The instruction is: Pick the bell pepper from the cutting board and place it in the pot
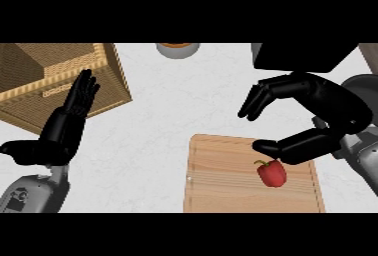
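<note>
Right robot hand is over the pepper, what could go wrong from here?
1. The bell pepper lies under the thumb of the open right robot hand, not centred between thumb and fingers; closing may nudge it across the cutting board.
2. The pot is mostly hidden behind that hand, so placing looks hard to judge.

No readable text, labels, brands or numbers are showing anywhere — nothing legible on the light wooden cutting board (221, 185), the woven wicker basket (44, 75) or the white marbled counter top (184, 100). The grey left forearm (29, 192) is carrying a small dark mark — too blurred to read.
</note>
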Controlling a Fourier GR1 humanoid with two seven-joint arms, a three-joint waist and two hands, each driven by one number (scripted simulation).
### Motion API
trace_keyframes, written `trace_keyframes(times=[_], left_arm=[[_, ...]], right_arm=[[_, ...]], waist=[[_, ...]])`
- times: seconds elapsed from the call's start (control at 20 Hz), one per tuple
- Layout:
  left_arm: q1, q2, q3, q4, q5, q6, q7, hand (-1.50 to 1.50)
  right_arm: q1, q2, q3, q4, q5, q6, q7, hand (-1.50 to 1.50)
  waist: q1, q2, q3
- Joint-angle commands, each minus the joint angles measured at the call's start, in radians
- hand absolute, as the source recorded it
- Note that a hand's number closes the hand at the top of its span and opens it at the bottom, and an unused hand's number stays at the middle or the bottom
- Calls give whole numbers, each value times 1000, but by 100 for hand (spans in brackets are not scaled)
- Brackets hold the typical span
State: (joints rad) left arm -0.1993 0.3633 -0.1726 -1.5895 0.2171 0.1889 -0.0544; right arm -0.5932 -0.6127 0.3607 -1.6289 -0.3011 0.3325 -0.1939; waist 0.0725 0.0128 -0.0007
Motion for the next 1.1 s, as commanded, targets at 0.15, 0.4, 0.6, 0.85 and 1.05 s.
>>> trace_keyframes(times=[0.15,0.4,0.6,0.85,1.05], left_arm=[[-58,-46,71,14,60,51,36,0],[-80,-45,98,56,62,56,32,0],[-85,-48,89,55,50,59,45,0],[-92,-12,138,40,86,32,89,0],[-52,-15,154,63,87,-2,43,0]], right_arm=[[-37,-189,-12,110,162,305,-468,-150],[-63,-290,22,173,397,295,-747,-150],[-57,-339,138,189,598,156,-850,-150],[-42,-367,260,145,777,12,-849,-150],[-76,-322,290,246,865,-24,-849,-150]], waist=[[-13,22,9],[-28,13,6],[-30,6,4],[-54,-9,2],[-50,-8,1]])
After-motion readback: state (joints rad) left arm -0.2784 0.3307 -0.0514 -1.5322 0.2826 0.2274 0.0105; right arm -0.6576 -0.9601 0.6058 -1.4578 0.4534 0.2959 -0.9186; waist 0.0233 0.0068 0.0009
